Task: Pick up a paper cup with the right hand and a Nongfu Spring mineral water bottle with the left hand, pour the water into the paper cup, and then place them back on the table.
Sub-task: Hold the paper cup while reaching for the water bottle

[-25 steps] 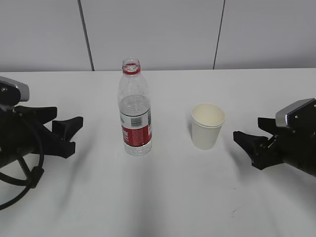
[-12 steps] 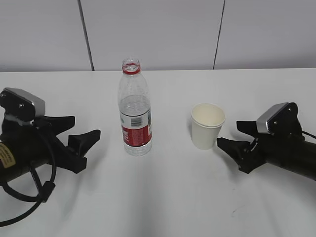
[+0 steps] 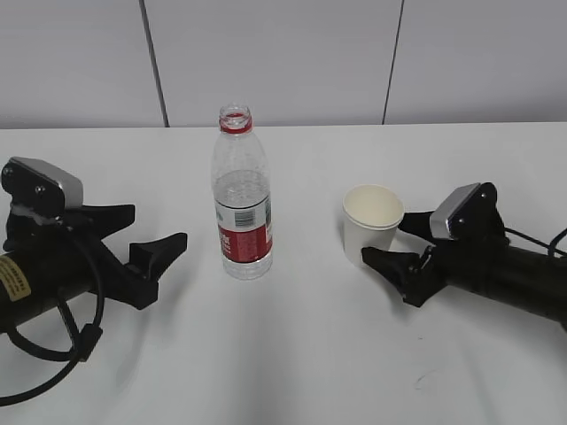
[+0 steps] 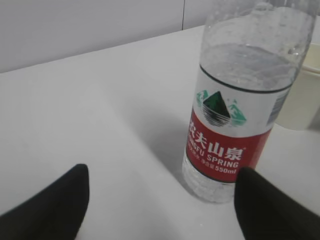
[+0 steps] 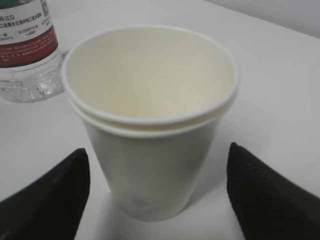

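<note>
**Both claws spread, nothing gripped**

Nearest, the left hand [image 3: 151, 232] is seen with jaws spread wide, empty, beside the bottle [image 3: 242, 197] but apart from it. The right hand [image 3: 396, 243] is likewise spread, its fingertips flanking the paper cup [image 3: 372, 225] without visible contact. Bottle and cup are found upright on the table [image 3: 292, 354]; water [image 4: 250, 67] fills the bottle's lower part.

A lab-like test bench: bare white table [image 3: 292, 354], grey panelled wall [image 3: 283, 62].
</note>
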Robot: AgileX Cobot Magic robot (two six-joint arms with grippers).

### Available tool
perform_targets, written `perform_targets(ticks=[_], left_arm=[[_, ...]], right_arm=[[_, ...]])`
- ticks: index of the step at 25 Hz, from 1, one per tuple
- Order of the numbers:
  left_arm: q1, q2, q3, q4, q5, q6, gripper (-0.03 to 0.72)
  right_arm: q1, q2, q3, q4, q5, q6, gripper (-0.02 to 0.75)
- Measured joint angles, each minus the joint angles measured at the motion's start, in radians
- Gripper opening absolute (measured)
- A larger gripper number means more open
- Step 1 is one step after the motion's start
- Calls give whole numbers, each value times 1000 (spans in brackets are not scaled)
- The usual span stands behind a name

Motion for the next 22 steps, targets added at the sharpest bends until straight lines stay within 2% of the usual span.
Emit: perform_targets(ticks=[13,16,22], left_arm=[[0,0,0,47,0,-30,547],[0,0,0,55,0,-36,547],[0,0,0,75,0,-40,547]], right_arm=[[134,96,-123,90,-5,0,643],[146,100,-125,90,-5,0,641],[146,102,-125,100,-5,0,583]])
